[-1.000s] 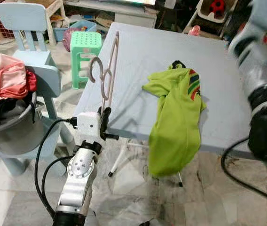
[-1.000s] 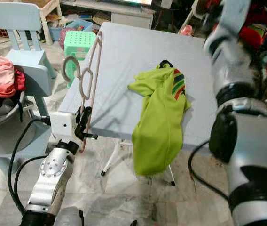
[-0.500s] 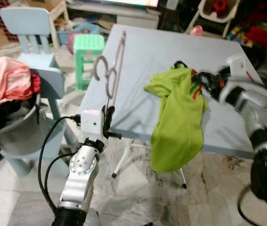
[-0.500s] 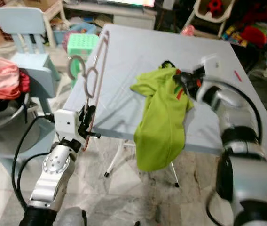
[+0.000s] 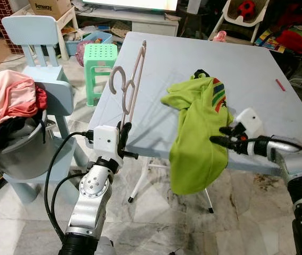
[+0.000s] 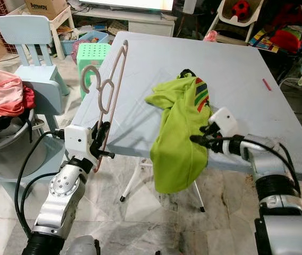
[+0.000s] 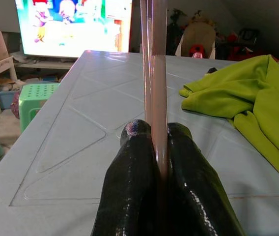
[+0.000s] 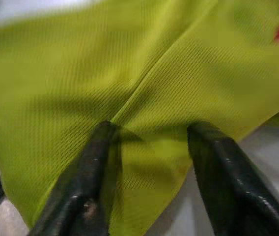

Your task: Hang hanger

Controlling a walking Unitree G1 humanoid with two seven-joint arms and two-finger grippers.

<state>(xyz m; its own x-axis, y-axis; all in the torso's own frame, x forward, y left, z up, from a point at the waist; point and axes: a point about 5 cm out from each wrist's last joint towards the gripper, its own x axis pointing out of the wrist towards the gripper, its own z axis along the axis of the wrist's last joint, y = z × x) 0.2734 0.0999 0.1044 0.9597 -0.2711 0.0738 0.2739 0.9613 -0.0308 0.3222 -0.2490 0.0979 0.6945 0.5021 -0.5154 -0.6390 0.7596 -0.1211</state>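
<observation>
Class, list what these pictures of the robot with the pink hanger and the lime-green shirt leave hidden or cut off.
- Pink plastic hanger: its lower end sits behind the left gripper in the eye views; the left wrist view's top edge cuts off its hook.
- Lime-green shirt: the right wrist view is too close to show its shape.
- Right gripper: open against the cloth; the far fingertip contact is unclear.

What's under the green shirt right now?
The green shirt lies on the blue table, its lower half hanging over the front edge. Anything beneath the cloth is hidden. The right gripper reaches its edge.

Pink hanger (image 5: 130, 79); lime-green shirt (image 5: 199, 143), striped patch; pale-blue table (image 5: 257, 79); green stool (image 5: 97, 56).
</observation>
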